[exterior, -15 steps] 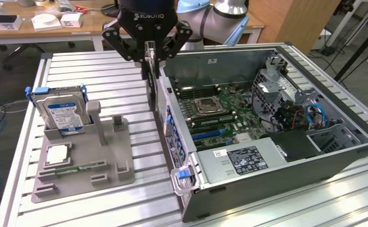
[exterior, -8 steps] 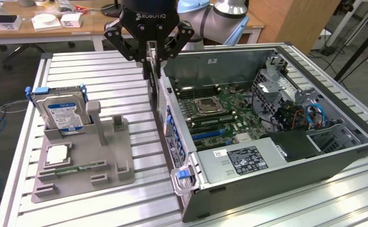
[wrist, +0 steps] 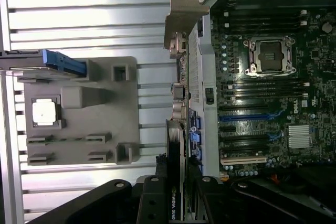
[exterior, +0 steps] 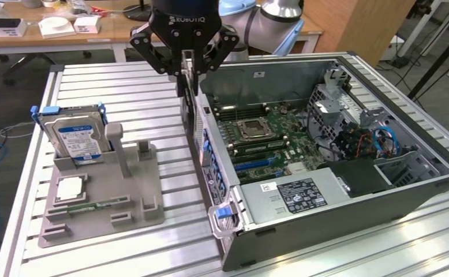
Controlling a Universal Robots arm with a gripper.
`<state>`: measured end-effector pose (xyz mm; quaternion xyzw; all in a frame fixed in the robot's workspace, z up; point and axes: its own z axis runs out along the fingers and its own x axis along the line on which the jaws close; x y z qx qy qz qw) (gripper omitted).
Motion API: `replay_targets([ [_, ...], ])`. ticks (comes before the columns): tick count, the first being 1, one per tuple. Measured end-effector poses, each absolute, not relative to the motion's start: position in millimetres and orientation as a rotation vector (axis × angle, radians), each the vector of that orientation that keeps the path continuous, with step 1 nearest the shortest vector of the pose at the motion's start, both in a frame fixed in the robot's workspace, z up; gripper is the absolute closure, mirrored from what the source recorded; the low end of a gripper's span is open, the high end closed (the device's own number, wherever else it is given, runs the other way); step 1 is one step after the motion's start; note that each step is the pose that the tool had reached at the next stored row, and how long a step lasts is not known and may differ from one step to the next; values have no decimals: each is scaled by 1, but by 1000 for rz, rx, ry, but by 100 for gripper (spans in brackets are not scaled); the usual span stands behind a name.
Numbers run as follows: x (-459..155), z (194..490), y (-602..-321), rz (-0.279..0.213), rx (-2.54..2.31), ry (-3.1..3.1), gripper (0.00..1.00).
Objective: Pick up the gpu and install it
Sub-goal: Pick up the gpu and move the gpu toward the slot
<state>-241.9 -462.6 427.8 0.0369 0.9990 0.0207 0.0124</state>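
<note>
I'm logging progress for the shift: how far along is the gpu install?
Done: pickup. The gripper is shut on the gpu, which is held edge-on, clear of the grey holder. In hand: the card hangs by the computer case wall that faces the holder. Left: it is not yet seated in a motherboard slot.
</note>
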Motion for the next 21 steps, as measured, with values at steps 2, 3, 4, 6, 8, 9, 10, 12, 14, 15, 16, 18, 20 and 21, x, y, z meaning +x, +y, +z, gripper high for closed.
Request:
replay_targets([
  [2,-241,428,-463,65,115,3114,74],
  [3,-240,428,-463,65,115,3114,74],
  [4,-240,428,-463,65,115,3114,74],
  [6,-239,428,-463,65,115,3114,74],
  [8,-238,428,-463,65,115,3114,74],
  [9,-238,428,-463,65,115,3114,74],
  [10,-237,428,-463,65,115,3114,74],
  [12,-236,428,-463,65,115,3114,74],
  [14,-235,428,-463,65,115,3114,74],
  [15,-235,428,-463,65,115,3114,74],
  [16,-234,428,-463,65,115,3114,74],
  [18,-233,428,-463,65,115,3114,74],
  [20,-233,428,-463,65,115,3114,74],
  [21,-232,428,-463,65,115,3114,74],
])
